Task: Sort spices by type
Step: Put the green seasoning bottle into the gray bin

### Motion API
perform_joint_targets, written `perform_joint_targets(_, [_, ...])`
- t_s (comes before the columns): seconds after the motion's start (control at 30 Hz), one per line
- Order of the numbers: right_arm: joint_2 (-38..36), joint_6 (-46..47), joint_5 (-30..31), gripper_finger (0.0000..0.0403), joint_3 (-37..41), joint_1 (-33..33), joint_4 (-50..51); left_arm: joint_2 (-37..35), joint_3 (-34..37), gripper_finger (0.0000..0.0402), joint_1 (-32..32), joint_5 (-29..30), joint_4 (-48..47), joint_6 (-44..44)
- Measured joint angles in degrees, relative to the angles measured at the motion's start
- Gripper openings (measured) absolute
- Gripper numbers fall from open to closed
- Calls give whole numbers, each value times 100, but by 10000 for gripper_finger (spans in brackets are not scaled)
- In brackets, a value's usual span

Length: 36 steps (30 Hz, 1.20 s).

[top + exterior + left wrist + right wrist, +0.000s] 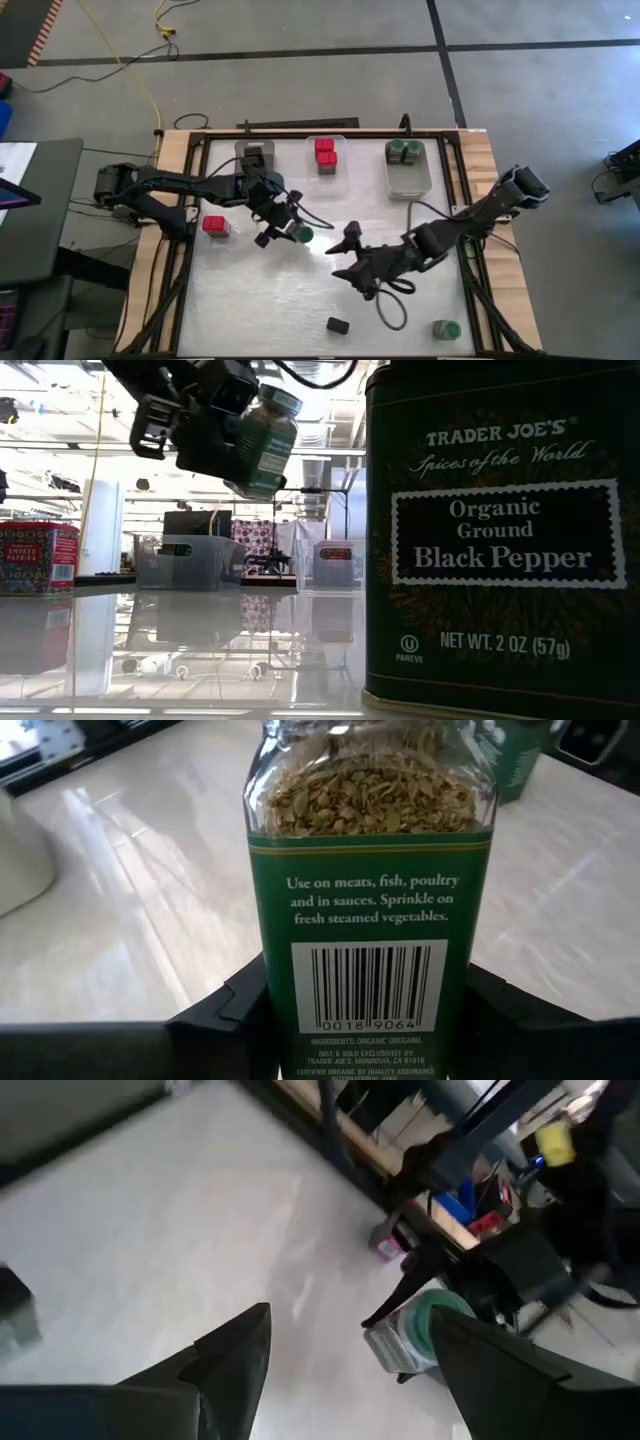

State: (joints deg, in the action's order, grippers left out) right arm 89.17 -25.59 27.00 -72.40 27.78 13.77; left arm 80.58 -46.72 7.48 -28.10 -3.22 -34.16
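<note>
Black Pepper tin (500,530) loomed closest; left gripper (283,228) clamped a green-lidded jar (370,900) aloft, liable to slip if tilted; right gripper (348,252) hovered open, empty, nearby.

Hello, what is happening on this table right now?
The left gripper holds a green-lidded jar above the table. The right gripper is open and empty nearby. Three bins at the far edge already hold sorted spices. A red box, a black box and another green jar are not yet sorted.
</note>
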Motion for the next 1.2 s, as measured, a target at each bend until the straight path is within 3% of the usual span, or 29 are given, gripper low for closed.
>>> perform_joint_targets(0.2, [654,-174,-16,305,-1037,-432,1400,0,0,188,127,2,4,173])
perform_joint_targets(0.53, [1619,-1280,-15,305,-2328,-968,2505,0,-2,188,123,317,-115,383])
perform_joint_targets(1.2, [2044,-2004,263,305,-2658,-1288,2561,2,-2,188,123,369,-168,231])
